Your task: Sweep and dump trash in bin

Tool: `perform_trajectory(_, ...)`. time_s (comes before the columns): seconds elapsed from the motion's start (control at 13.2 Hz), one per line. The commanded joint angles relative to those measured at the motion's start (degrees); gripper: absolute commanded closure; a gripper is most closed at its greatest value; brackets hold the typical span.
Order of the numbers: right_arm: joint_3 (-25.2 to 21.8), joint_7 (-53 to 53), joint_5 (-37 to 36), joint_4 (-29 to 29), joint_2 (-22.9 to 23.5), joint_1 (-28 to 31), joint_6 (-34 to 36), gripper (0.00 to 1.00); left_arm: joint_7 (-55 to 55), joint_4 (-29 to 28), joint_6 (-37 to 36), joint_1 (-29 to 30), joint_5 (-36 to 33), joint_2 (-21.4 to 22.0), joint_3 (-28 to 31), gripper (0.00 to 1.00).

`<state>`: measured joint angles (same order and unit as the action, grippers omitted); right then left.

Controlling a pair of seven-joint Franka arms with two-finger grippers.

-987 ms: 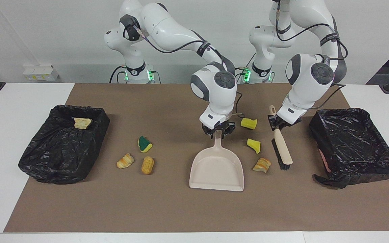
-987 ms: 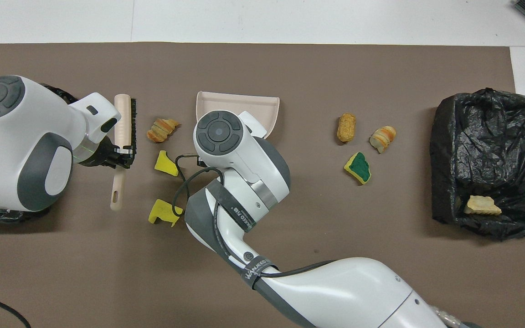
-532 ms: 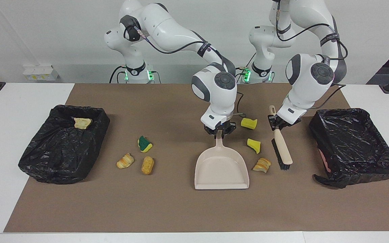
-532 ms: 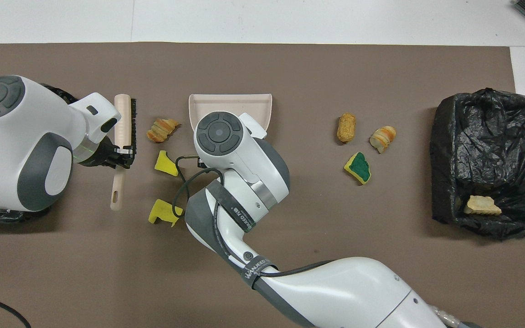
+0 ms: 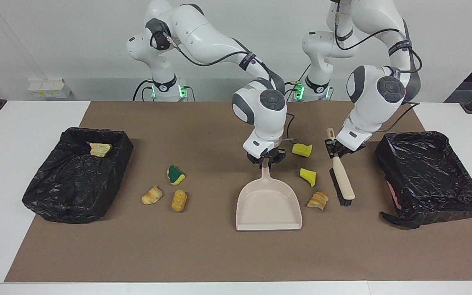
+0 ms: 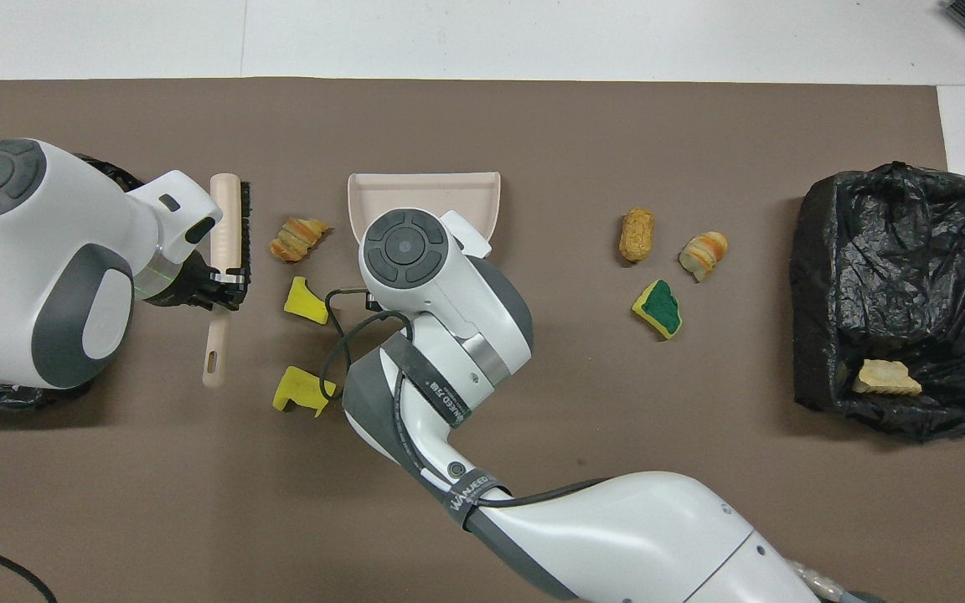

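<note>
A strap on the right arm reads roughly "WANJEEB"; on the brown mat (image 5: 219, 254) covering the white table (image 5: 14, 164), a lined bin (image 5: 76, 180) at nine o'clock holds one pastry piece (image 5: 100, 149). Trash lies loose: green sponge (image 5: 175, 175) and two pastries (image 5: 151, 195) toward the right arm's end, two yellow chunks (image 5: 308, 176) and a pastry (image 5: 318, 200) between dustpan and brush. The right tool (image 5: 266, 160) is closed on the dustpan (image 5: 268, 205) handle at center; the left tool (image 5: 334, 150) is clamped on the brush (image 5: 342, 184), beside the three o'clock bin (image 5: 432, 176).

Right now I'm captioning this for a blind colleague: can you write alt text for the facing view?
Two robot arms work over a brown mat: the right gripper grips the handle of a beige dustpan, the left gripper holds a beige brush. Sponge chunks and pastry pieces lie scattered between two black-lined bins.
</note>
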<state>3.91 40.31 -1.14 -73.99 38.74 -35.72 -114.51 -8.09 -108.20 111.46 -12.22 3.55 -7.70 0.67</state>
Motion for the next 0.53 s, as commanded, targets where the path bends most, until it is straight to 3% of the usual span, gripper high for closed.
perform_trajectory(0.0, 0.0, -1.2, -0.3, -1.5, -1.6, 0.1, 1.1, 1.00, 0.4, 1.2, -1.3, 0.4, -0.6, -0.3, -0.2, 1.00)
perform_trajectory(0.23, 0.2, -5.4, 0.9, -2.2, -5.7, 0.6, 9.8, 1.00, 0.4, 0.6, -0.5, 0.5, -0.4, -0.5, -0.2, 1.00)
perform_trajectory(0.46, 0.2, -17.9, 1.1, -2.3, -8.3, 1.1, 18.4, 1.00, 0.9, 0.4, -0.4, 1.3, -0.5, -0.5, -0.2, 1.00)
